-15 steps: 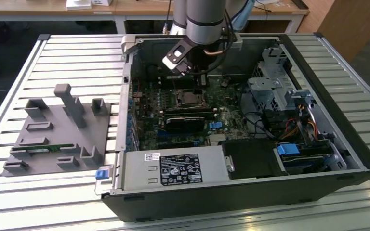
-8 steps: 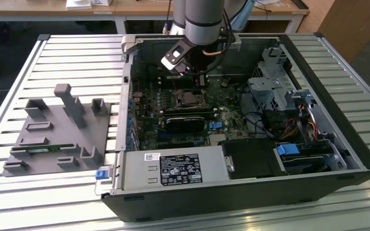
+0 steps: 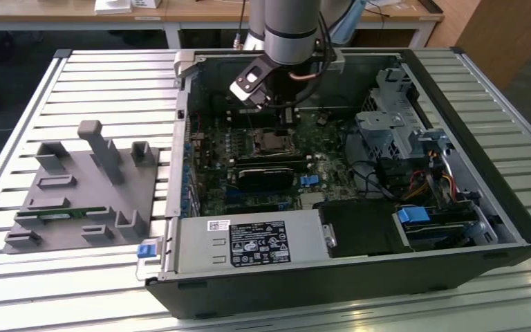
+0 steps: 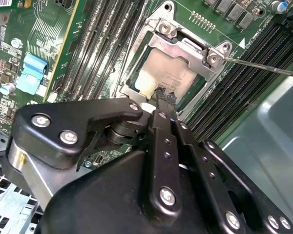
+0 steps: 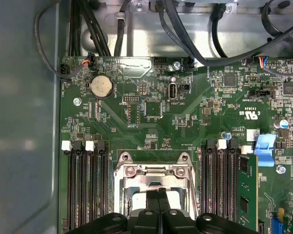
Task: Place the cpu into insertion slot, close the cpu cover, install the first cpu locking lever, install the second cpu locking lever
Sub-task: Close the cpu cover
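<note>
My gripper (image 4: 163,97) is shut, and its narrow black fingertips rest together on the cpu (image 4: 168,73), whose dull silver top shows in the insertion slot (image 3: 270,142). The cpu cover (image 4: 185,44), a silvery frame with a square window, lies flat around the chip. A thin metal lever rod (image 4: 263,67) sticks out sideways past the socket's corner. In the first wrist view the gripper (image 5: 158,192) reaches over the cover (image 5: 156,180) from the near side. In the exterior view the gripper (image 3: 282,119) hangs inside the open computer case, just behind the socket.
Long black memory slots (image 5: 85,185) flank the socket on both sides. A blue clip (image 5: 264,148) and bundled cables (image 5: 102,34) lie nearby. A grey fixture block (image 3: 86,194) sits on the slatted table at the exterior view's left. Drive cages (image 3: 404,131) fill the case's right side.
</note>
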